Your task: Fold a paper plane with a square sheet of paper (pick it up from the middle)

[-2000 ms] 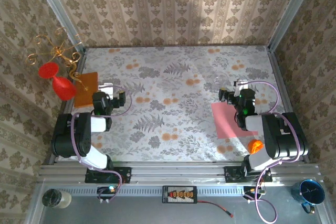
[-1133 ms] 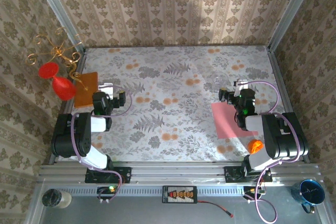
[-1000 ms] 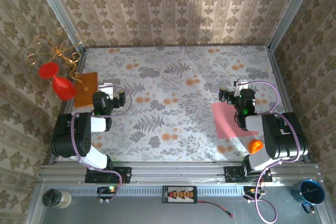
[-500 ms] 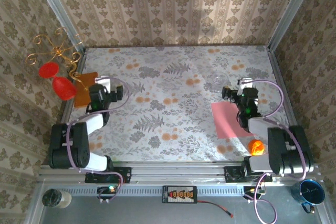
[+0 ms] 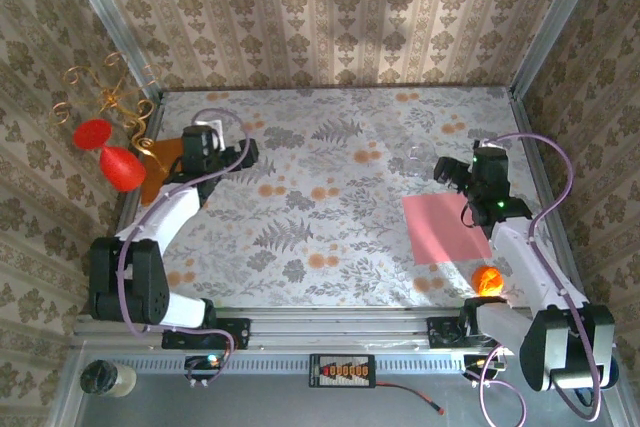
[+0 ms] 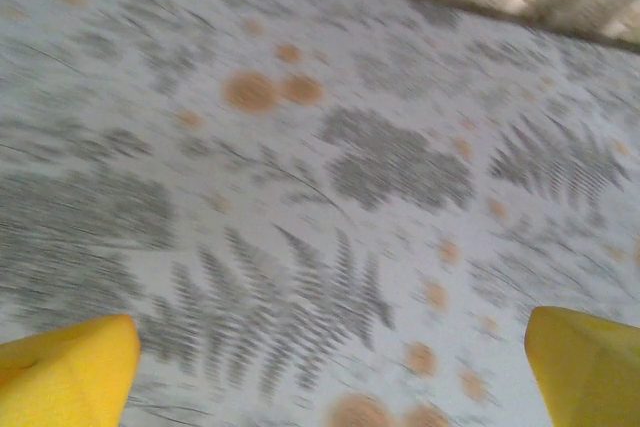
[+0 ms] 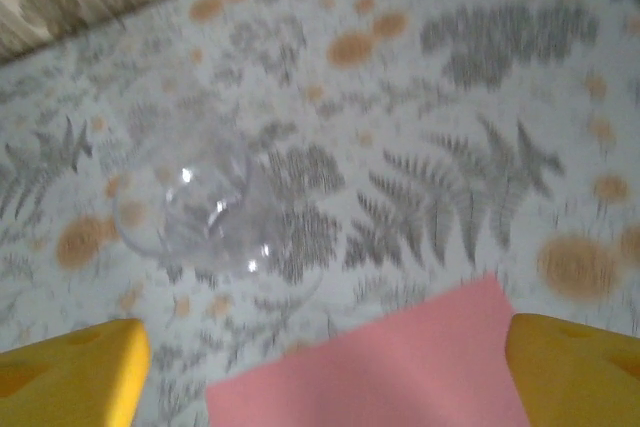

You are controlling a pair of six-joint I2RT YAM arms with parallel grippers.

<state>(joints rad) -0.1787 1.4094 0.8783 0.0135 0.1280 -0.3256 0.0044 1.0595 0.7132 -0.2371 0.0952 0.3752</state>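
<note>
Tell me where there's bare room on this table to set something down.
Widest bare patch: mid-table, between the left gripper and the square sheet of paper. The far strip along the back wall is free. Crowded: the right side, with that sheet, a clear glass item and an orange ball.

Surface: a table covered edge to edge in a pale cloth printed with grey fern leaves and small orange blossoms.
Right side: a square pink sheet lies flat on the cloth, its edges slightly angled to the table's edges.
Beyond the sheet: a small clear glass sits on the cloth near the sheet's far left corner, not touching it.
Near right corner: a small orange ball rests close to the sheet's near right corner.
Far left edge: a darker orange sheet lies flat, partly hidden.
Middle: bare patterned cloth.
</note>
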